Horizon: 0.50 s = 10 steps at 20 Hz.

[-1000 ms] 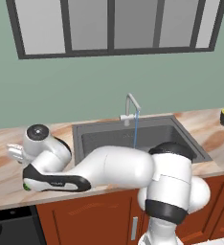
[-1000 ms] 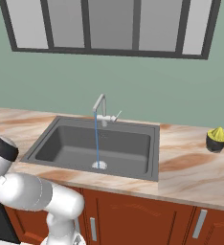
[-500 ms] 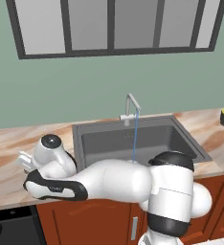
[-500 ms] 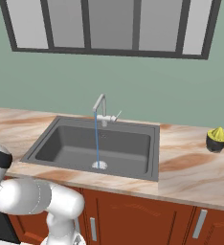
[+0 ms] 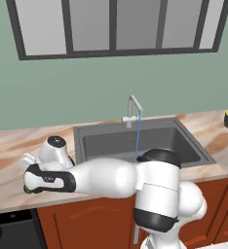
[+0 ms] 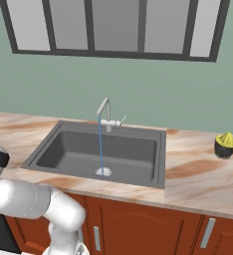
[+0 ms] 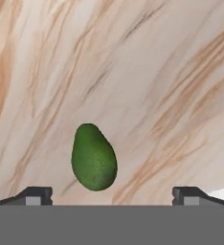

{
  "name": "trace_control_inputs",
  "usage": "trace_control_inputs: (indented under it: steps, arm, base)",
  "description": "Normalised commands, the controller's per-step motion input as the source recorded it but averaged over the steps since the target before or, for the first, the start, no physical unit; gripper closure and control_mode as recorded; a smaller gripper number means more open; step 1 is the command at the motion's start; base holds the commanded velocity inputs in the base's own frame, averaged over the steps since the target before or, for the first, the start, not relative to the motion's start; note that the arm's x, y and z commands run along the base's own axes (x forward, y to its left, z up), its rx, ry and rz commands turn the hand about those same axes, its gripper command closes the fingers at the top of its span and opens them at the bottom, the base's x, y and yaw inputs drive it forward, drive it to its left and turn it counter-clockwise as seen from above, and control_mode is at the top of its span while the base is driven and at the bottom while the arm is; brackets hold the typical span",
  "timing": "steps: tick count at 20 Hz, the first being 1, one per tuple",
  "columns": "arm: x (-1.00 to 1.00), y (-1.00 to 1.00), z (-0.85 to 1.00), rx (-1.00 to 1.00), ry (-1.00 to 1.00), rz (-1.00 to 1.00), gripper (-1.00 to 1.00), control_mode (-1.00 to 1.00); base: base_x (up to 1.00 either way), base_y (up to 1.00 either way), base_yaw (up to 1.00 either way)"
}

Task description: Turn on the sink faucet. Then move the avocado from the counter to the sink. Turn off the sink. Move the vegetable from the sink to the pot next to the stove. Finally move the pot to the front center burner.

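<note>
In the hand view the two fingers stand wide apart, holding nothing, their tips low at either side. The avocado lies on the worktop between their lines but off centre, nearer the left tip than the right. Its long axis runs roughly across the line joining the tips, narrow end pointing away from the hand. My judgement is that the coming closure turns on this offset: the hand should shift a little toward the avocado's side and descend so the fingers straddle its short width.

Farther off, the faucet is running, a thin stream falling into the sink, well to the right of the arm's reach over the worktop.
</note>
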Motion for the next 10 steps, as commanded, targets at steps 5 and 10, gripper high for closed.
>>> trace_control_inputs:
  steps: [5,10]
  arm:
    - [0.18,0.59,-0.15,-0.06,0.11,0.0,-1.0,-1.0]
    - [0.02,0.08,-0.26,-0.05,0.12,0.0,-1.0,-1.0]
  base:
    - [0.0,0.0,0.0]
    - [0.0,0.0,0.0]
